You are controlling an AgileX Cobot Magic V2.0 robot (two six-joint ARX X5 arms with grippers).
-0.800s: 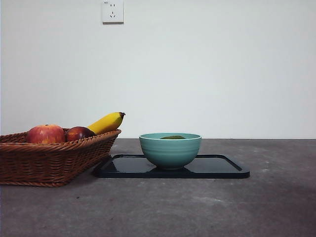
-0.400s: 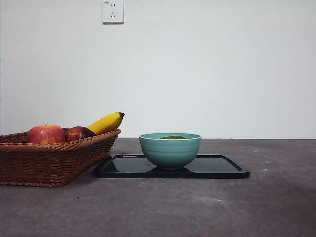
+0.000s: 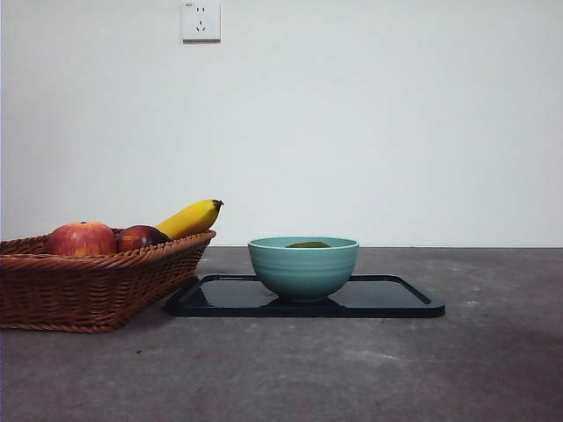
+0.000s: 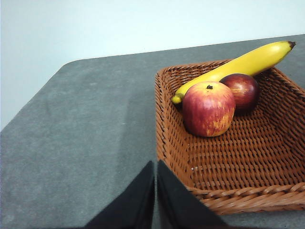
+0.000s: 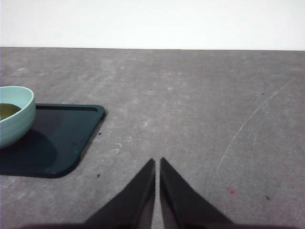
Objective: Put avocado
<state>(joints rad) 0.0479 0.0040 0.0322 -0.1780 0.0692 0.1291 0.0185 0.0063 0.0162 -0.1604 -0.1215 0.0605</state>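
Observation:
The dull green avocado (image 3: 308,244) lies inside the teal bowl (image 3: 303,268); only its top shows above the rim. In the right wrist view a sliver of the avocado (image 5: 7,110) shows in the bowl (image 5: 16,119). The bowl stands on a black tray (image 3: 387,299). My left gripper (image 4: 156,164) is shut and empty, held beside the near corner of the wicker basket (image 4: 228,162). My right gripper (image 5: 157,162) is shut and empty over bare table, apart from the tray (image 5: 62,138). Neither gripper shows in the front view.
The wicker basket (image 3: 88,281) at the left holds a red apple (image 3: 82,238), a dark red-brown fruit (image 3: 141,236) and a banana (image 3: 189,218). They also show in the left wrist view: apple (image 4: 208,109), dark fruit (image 4: 240,90), banana (image 4: 238,64).

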